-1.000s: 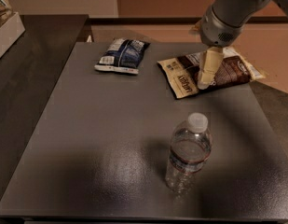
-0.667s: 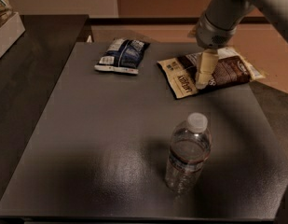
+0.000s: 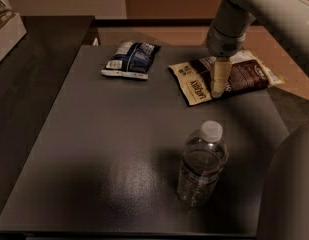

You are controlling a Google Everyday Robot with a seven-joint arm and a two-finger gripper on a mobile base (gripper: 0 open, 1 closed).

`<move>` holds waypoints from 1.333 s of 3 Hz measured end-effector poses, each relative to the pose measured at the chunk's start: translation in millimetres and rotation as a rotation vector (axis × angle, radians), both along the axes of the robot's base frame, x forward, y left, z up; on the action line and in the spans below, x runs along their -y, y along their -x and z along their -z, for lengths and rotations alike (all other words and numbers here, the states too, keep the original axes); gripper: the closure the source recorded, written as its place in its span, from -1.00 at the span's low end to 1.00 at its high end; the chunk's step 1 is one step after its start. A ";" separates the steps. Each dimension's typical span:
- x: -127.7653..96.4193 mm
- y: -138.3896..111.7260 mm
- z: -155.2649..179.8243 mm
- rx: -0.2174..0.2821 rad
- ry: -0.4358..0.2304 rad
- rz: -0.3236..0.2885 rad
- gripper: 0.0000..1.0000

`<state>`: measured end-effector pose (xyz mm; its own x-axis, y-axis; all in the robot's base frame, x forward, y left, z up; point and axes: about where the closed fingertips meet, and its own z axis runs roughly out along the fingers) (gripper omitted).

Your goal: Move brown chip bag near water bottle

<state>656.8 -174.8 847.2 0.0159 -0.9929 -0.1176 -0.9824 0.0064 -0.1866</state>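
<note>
The brown chip bag (image 3: 246, 75) lies flat at the far right of the dark table (image 3: 104, 134), its cream end band pointing toward the table's middle. The gripper (image 3: 217, 90) hangs nearly straight down over the bag's brown part, beside the cream end, its tips at or just above the bag's surface. The clear water bottle (image 3: 201, 165) with a white cap stands upright near the front right, well in front of the bag.
A smaller dark blue-and-white bag (image 3: 130, 59) lies at the back left of the table. A white box (image 3: 5, 31) stands at the far left on a darker counter. A pale part of the robot's body (image 3: 289, 194) fills the lower right corner.
The arm has shifted slightly over the bag; the gripper stays above the brown part, beside the cream end. Bag and bottle have not moved.
</note>
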 end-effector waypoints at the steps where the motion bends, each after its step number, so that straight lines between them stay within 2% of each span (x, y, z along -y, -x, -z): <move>1: 1.6 -5.6 8.9 -0.018 0.024 -0.006 -0.65; 4: 2.8 -7.5 6.8 -0.023 0.043 -0.020 0.74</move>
